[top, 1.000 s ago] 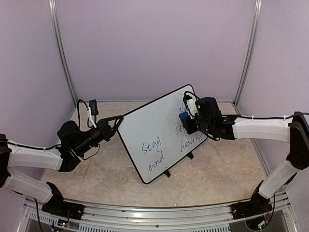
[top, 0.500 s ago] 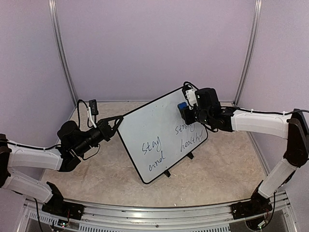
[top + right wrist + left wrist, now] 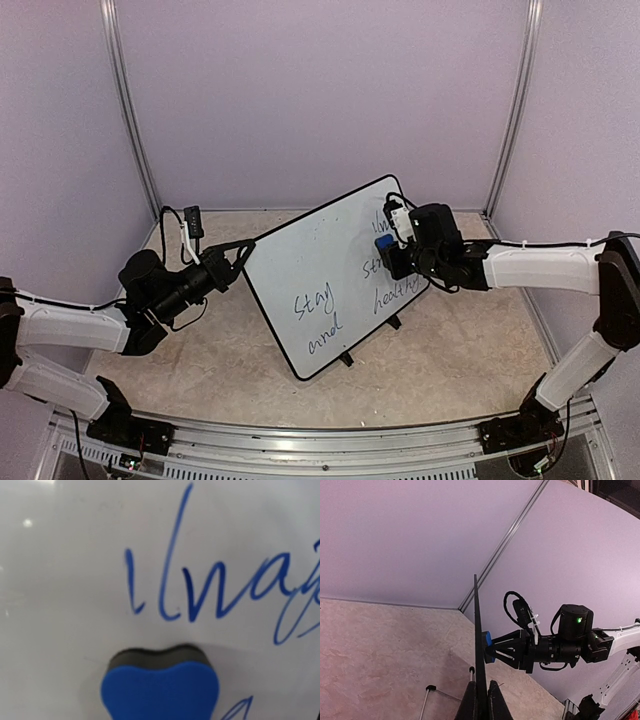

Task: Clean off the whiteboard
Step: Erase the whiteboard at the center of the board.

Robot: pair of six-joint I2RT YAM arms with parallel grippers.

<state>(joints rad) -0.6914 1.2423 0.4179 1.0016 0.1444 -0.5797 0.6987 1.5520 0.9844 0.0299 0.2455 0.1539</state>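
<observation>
The whiteboard [image 3: 320, 270] stands tilted on the table, with blue handwriting on its lower and right parts. My left gripper [image 3: 243, 254] is shut on its upper left rim. In the left wrist view the board is edge-on [image 3: 478, 630], clamped between my fingers [image 3: 469, 705]. My right gripper [image 3: 392, 248] is shut on a black-and-blue eraser [image 3: 381, 243] and presses it flat on the board's right part, just under the top line of writing. The eraser [image 3: 160, 690] fills the bottom of the right wrist view, with the board [image 3: 65, 580] behind it. The right fingers are hidden there. The eraser [image 3: 488, 641] touches the board.
The board's black stand feet [image 3: 347, 358] rest on the beige table top [image 3: 450, 350]. Thin stand legs [image 3: 431, 688] show behind the board. Lilac enclosure walls and metal posts [image 3: 128, 110] close in the back and sides.
My right gripper slid the eraser up toward the board's top right corner, then back down to about where it was. The left gripper and the board have not moved.
</observation>
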